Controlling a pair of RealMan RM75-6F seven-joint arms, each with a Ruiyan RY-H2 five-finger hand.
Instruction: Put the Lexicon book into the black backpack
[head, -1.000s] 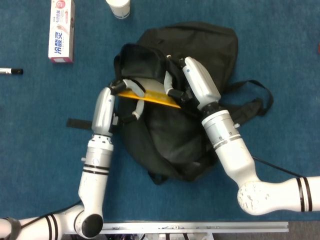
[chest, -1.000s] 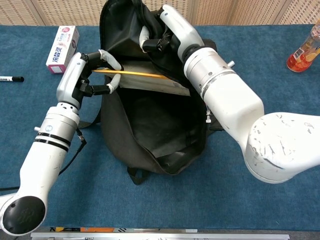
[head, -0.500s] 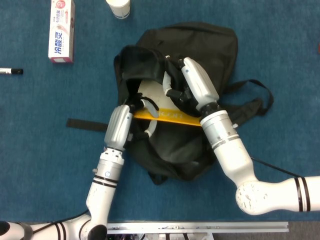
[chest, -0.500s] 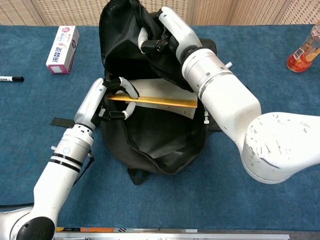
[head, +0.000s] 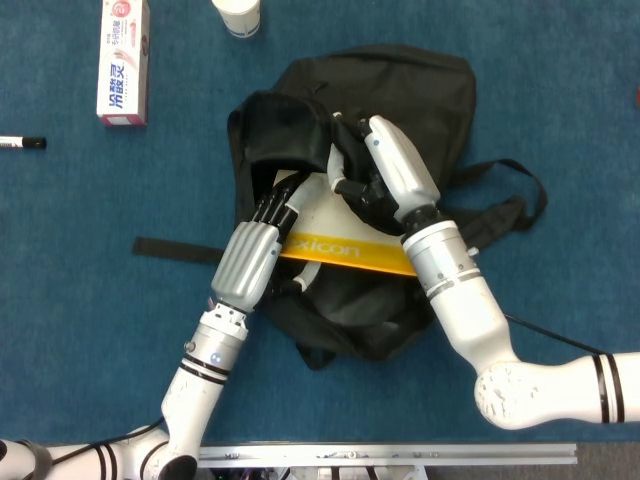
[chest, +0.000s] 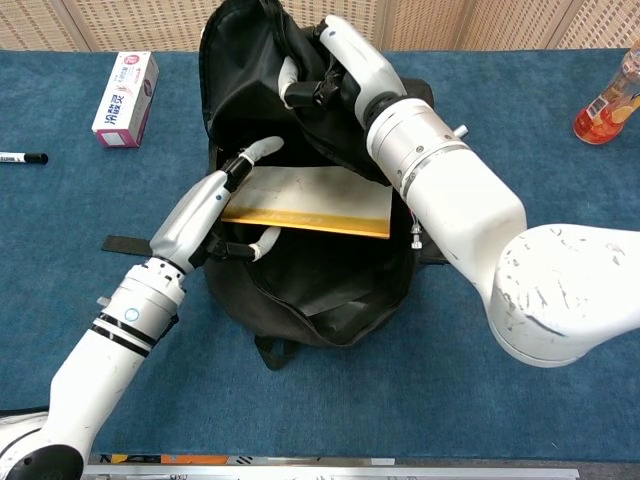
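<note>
The black backpack (head: 400, 100) (chest: 330, 280) lies in the middle of the blue table with its mouth gaping. The Lexicon book (head: 350, 250) (chest: 310, 200), white cover with a yellow band, lies nearly flat across that opening, partly inside. My left hand (head: 262, 245) (chest: 215, 200) is open around the book's left end, with fingers (chest: 255, 150) stretched over the cover and the thumb curled beneath. My right hand (head: 350, 175) (chest: 315, 75) grips the backpack's upper flap and holds it up. The book's far edge is visible under the flap.
A toothpaste box (head: 123, 60) (chest: 125, 85) lies at the far left, with a black marker (head: 20, 143) (chest: 20, 158) at the left edge. A white cup (head: 238, 15) stands behind the bag. A red bottle (chest: 610, 100) is at the right. Backpack straps (head: 510, 190) trail rightward.
My left hand brought the book down and toward me, turning it from edge-up to nearly flat in the opening, and its fingers straightened over the cover. The right hand kept the flap raised.
</note>
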